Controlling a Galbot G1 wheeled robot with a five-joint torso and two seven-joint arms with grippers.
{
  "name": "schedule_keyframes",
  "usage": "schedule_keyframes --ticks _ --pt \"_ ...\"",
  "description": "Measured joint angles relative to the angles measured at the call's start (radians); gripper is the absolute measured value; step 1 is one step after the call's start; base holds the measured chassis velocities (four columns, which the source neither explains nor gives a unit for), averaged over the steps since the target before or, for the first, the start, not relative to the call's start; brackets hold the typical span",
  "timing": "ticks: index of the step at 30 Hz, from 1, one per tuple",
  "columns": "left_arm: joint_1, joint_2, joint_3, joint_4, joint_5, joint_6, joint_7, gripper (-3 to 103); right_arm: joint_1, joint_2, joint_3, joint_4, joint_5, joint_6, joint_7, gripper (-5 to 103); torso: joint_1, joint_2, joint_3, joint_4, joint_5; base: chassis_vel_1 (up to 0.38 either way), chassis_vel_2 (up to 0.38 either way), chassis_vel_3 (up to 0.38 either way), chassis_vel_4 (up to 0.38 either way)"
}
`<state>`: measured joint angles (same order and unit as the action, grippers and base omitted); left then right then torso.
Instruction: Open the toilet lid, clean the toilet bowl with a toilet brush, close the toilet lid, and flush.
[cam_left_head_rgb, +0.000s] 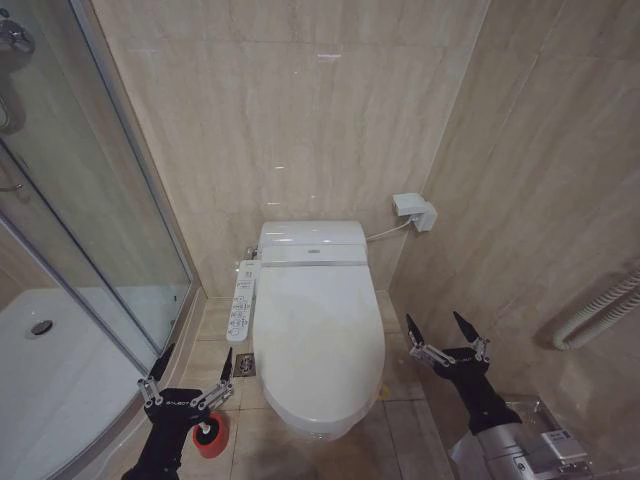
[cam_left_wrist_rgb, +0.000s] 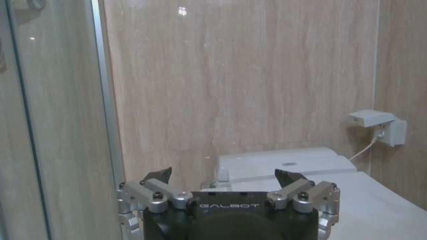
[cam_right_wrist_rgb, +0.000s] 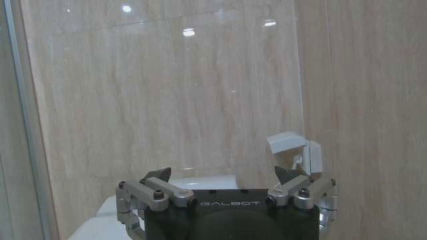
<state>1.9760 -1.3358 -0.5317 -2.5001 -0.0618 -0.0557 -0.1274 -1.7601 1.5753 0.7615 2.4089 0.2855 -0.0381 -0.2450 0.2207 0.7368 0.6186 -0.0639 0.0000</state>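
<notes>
Both my pincers, left gripper (cam_left_head_rgb: 188, 373) and right gripper (cam_left_head_rgb: 441, 333), gape wide; toilet lid (cam_left_head_rgb: 318, 335) at twelve o'clock needs lifting first.

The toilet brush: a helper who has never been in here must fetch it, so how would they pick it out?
Start at the white toilet with its closed toilet lid. On the floor tiles at its front corner on the shower side, beside the left end effector, stands the toilet brush. Its round red holder is the one bright thing among white and beige.
</notes>
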Motion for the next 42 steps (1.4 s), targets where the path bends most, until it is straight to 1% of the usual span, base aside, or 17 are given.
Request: schedule_keyframes --ticks 42 --pt "0.0 0.0 0.0 0.0 0.0 0.0 0.0 100 0.0 0.0 0.0 0.0 0.0 0.0 0.0 100 0.0 0.0 0.0 0.0 0.0 0.0 0.0 0.0 0.0"
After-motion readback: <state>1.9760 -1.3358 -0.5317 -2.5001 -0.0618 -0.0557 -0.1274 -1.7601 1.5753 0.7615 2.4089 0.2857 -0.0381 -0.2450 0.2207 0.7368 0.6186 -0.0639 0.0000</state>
